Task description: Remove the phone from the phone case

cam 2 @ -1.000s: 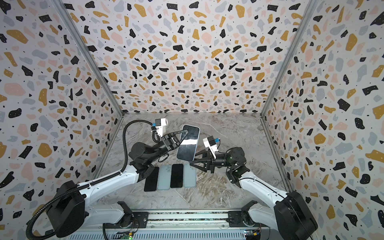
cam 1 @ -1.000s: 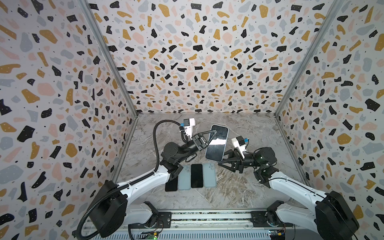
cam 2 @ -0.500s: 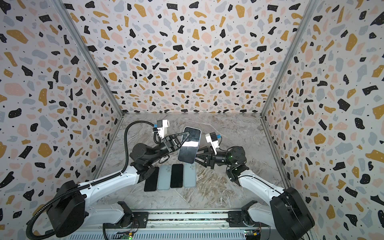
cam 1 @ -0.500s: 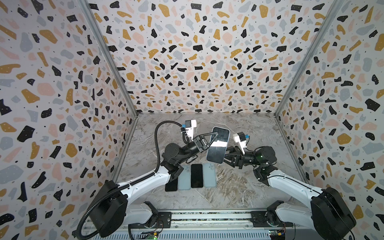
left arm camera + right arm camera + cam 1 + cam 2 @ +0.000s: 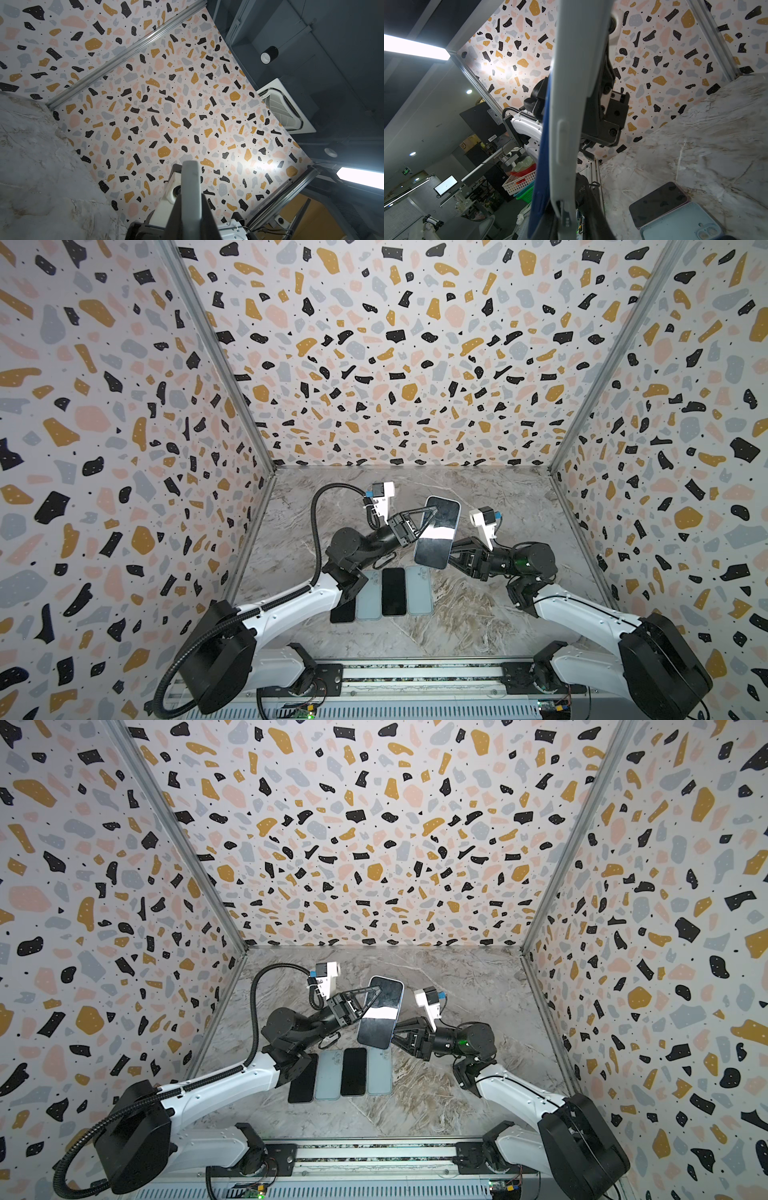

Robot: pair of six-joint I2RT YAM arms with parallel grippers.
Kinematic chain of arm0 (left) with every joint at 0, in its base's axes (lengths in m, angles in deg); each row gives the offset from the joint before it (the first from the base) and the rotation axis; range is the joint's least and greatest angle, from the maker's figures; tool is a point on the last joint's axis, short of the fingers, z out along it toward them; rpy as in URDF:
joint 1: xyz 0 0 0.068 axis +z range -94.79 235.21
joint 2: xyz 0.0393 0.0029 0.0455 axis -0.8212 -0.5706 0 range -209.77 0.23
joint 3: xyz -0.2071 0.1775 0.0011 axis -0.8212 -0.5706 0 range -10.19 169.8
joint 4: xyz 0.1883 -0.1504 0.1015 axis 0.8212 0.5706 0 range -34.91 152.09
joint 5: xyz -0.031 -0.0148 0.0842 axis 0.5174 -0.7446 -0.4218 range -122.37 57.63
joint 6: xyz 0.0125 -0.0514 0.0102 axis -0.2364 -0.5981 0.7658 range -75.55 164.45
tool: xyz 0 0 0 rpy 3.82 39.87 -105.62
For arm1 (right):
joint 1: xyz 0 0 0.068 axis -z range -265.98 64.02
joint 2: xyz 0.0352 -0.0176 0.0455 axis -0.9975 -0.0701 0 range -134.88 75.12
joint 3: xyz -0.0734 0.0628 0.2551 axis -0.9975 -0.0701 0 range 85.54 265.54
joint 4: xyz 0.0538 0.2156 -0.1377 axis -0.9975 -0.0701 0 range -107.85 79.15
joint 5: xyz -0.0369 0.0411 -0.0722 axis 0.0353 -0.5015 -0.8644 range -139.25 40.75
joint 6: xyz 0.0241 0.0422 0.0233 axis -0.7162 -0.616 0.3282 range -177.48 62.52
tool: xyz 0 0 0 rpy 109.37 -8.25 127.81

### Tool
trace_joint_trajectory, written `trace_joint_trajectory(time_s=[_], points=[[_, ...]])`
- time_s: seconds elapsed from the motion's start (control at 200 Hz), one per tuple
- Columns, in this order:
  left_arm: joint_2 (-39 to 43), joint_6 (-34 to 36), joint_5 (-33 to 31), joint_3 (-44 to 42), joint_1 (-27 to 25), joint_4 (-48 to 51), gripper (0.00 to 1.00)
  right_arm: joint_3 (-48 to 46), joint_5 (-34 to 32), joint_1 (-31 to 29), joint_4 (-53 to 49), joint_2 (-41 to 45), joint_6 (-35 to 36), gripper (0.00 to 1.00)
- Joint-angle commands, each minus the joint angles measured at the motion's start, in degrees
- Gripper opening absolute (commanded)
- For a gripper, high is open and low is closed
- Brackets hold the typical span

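Compared with the earlier frame, the right gripper (image 5: 449, 553) was still at the lower right edge of the phone (image 5: 436, 537), and its jaws had narrowed. The right wrist view showed the pale edge of the phone case (image 5: 569, 104) running down between its dark fingers, which lay against both sides, so a pinch was read. The left gripper (image 5: 429, 517) was clamped nearly shut on the upper left edge, holding the phone tilted in the air above the table (image 5: 498, 506), screen toward the camera head. A blue band ran beside the pale edge; whether the phone had begun to leave the case could not be told.

Step in hand, by judgement: the second grip, before separation. The next move called for one gripper to steady the case rim while the other peeled or pushed the phone free.

Count: one cased phone held. In a row on the table lay a dark phone (image 5: 343, 612) partly under the left arm, a pale blue case (image 5: 369, 595), a second dark phone (image 5: 394, 591) and a second pale blue case (image 5: 419, 591)
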Motion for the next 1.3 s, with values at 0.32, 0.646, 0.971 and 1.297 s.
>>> trace_joint_trajectory(time_s=[0.32, 0.646, 0.971, 1.297], points=[[-1.5, 1.5, -3.5, -2.2, -2.0, -5.8, 0.0, -1.1, -7.0, -0.1, -11.2, 7.9, 0.0, 0.0], [-6.9, 0.8, -6.1, -2.8, -4.6, -7.0, 0.42, -4.8, -10.2, 3.4, -18.1, 14.7, -4.3, 0.0], [-10.0, 0.9, -6.7, -2.0, -5.5, -8.2, 0.73, -7.3, -10.0, 5.6, -20.9, 18.3, -5.7, 0.0], [-1.8, 16.8, -13.1, 0.9, -5.5, 14.5, 0.87, -9.0, -9.8, 7.0, -20.3, 20.0, -7.3, 0.0]])
